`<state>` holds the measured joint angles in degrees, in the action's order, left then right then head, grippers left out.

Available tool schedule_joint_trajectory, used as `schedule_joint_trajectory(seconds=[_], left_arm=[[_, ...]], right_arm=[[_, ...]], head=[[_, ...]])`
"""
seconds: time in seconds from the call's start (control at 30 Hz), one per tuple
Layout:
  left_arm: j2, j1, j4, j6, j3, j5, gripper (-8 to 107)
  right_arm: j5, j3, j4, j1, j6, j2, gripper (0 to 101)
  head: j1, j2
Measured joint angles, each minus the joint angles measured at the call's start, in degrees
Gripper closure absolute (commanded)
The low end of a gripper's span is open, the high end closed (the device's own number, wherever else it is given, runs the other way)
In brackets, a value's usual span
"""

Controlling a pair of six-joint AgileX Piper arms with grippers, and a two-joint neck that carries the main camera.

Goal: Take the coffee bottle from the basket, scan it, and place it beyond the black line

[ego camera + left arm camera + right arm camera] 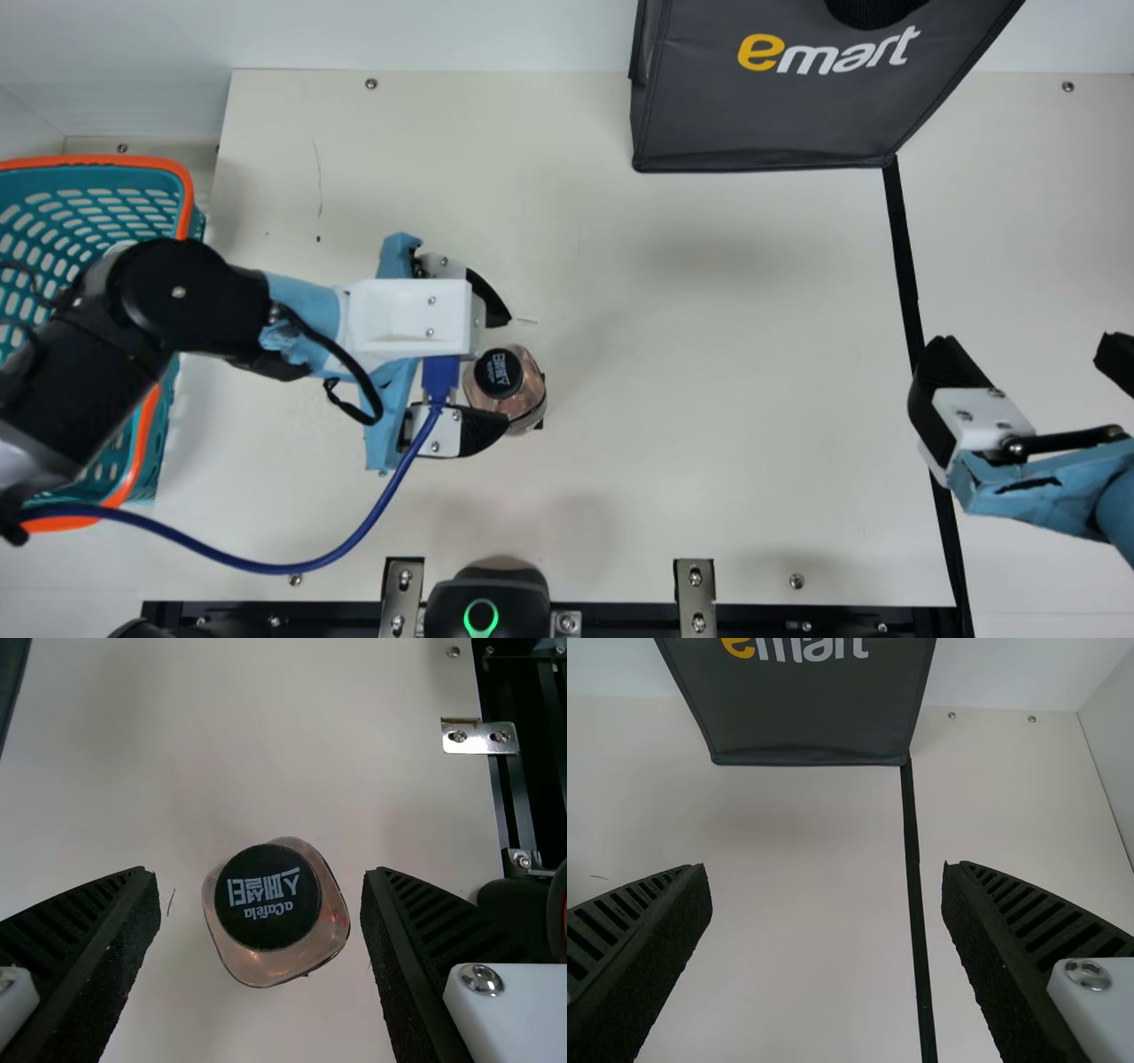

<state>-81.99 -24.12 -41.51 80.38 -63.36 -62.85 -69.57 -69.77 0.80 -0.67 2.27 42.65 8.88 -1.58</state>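
My left gripper point(508, 372) stands open over the table left of its middle, with the coffee bottle point(523, 403) upright by its fingers, nearer the lower one. In the left wrist view the bottle's dark cap point(268, 897) lies between the parted fingers of my left gripper point(260, 881), a gap on both sides. My right gripper point(1028, 350) is open above the black line point(905, 257) at the right. From the right wrist, the line point(915, 877) runs between the spread fingers of my right gripper point(826, 873).
The teal basket point(186, 190) with an orange rim stands at the left under my left arm. A scanner point(485, 602) with a green ring sits at the near edge, between metal brackets. A dark grey bag point(762, 115) stands at the back, by the line's far end.
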Motion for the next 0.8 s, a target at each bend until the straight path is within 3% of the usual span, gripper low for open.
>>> schedule_joint_trajectory(seconds=[0.43, 0.8], left_arm=[[6.55, 1.25, 0.59, -13.55, 1.4, 1.9, 9], [13.62, 1.2, 4.85, -26.69, 4.04, 8.11, 9]], right_arm=[[0.0, 0.0, 0.0, 0.0, 0.0, 0.0, 10], [0.0, 0.0, 0.0, 0.0, 0.0, 0.0, 10]], head=[[0.0, 0.0], [0.0, 0.0]])
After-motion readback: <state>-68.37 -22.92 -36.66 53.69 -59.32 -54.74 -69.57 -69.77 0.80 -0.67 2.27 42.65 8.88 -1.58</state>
